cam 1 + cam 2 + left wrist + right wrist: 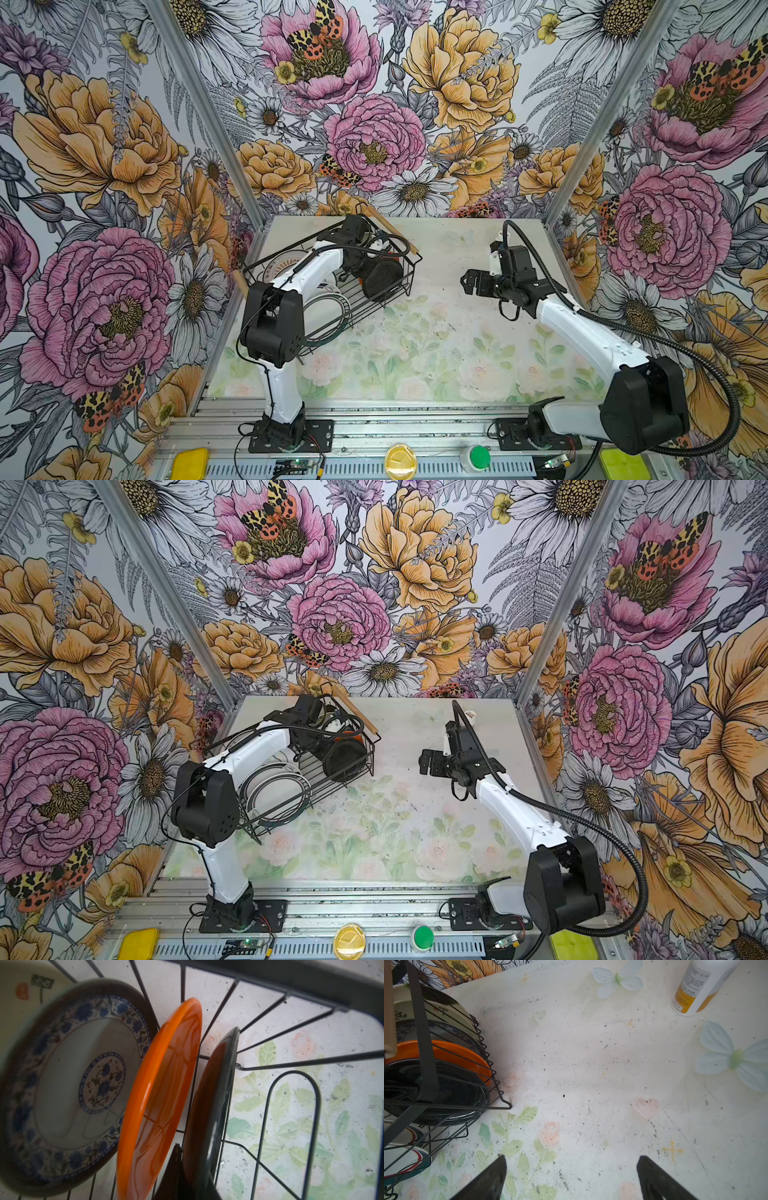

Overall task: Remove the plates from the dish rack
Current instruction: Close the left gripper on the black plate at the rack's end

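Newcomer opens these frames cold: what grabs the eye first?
The loud floral wallpaper on all three walls dominates both top views. Next, the left gripper, reaching into the black wire dish rack at the far left of the table, looks closed on the rim of a black plate standing beside a bright orange plate. The right gripper hangs open over bare tabletop to the rack's right.

Bold floral wallpaper walls (374, 137), aluminium corner posts (203, 104), pale rose-printed tabletop (415, 353).
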Controlling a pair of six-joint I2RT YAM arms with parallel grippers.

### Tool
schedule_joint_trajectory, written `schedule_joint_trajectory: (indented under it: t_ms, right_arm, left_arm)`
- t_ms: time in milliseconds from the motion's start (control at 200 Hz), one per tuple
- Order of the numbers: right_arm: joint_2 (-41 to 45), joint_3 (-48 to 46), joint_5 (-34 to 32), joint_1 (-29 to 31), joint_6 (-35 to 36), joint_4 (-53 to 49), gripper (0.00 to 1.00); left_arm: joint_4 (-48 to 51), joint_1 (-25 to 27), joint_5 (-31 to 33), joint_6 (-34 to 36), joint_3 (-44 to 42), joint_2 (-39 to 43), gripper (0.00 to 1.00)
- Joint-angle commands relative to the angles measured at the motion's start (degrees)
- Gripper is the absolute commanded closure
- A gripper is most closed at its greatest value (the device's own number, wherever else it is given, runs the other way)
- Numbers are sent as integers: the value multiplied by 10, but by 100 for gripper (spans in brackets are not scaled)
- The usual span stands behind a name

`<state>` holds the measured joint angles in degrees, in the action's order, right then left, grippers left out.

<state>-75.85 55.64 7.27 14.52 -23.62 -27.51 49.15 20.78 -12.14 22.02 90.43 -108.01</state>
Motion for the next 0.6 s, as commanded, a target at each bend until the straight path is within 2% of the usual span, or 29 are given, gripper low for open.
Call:
schedule_joint_trajectory:
  t_ms: [0, 595]
  right_arm:
    - [10, -3, -5, -4, -10, 2, 1]
    - [4, -3, -12, -5, -6, 3, 1]
  left_arm:
    - [2, 16, -9, -11, 5, 31, 100]
    - [-11, 47, 53, -12, 7, 79, 100]
